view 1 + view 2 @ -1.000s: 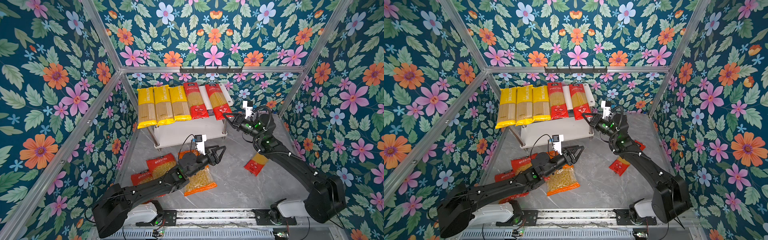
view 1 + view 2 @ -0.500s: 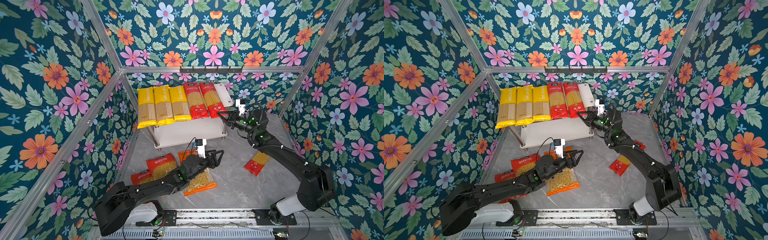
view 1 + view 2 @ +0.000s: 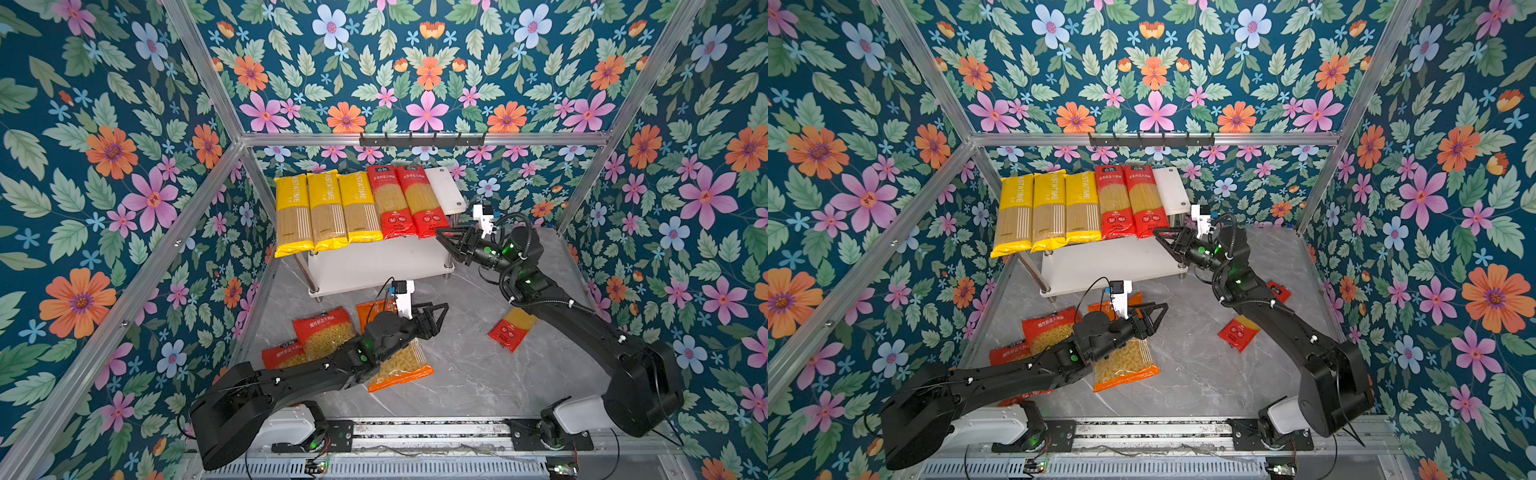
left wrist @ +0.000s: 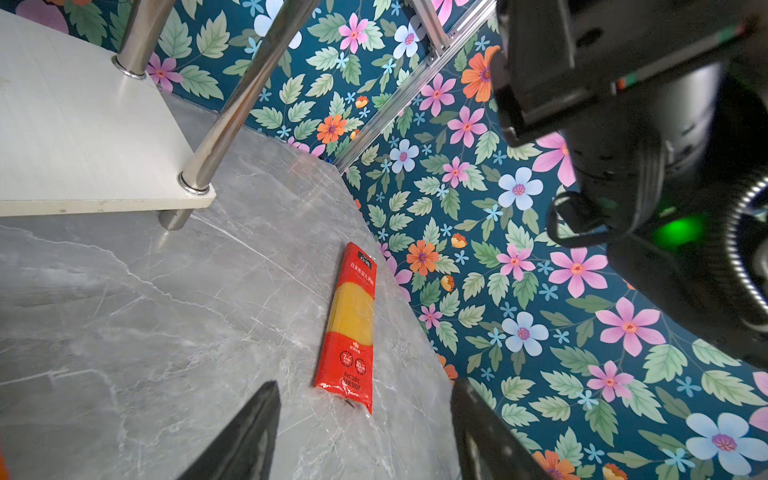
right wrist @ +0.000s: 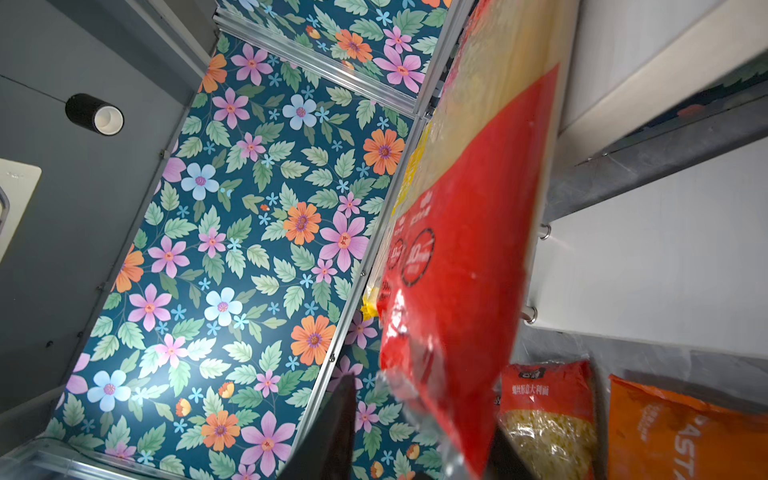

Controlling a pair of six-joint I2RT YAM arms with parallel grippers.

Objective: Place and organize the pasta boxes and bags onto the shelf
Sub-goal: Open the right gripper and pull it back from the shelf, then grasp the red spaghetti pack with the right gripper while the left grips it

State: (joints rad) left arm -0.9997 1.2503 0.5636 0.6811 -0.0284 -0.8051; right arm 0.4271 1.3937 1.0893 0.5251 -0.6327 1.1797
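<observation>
Your left arm (image 3: pixel 299 376) and right arm (image 3: pixel 582 320) are matte black with rounded joint housings. Each is mounted on a white base block (image 3: pixel 582 415) and carries a white camera bracket (image 3: pixel 404 297). Noted on both:

- green status lights (image 3: pixel 506 249)
- pale screw heads (image 3: pixel 621 338) along the links
- black cable loops (image 3: pixel 524 222)

The left gripper (image 3: pixel 439 320) has black wedge-shaped fingers (image 4: pixel 249 436).

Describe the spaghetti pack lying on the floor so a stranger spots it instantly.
Find the white two-tier shelf at the back, then the grey floor to its front right. A long red spaghetti pack lies there alone, partly hidden by the right arm; every other floor pack holds curly pasta.
</observation>
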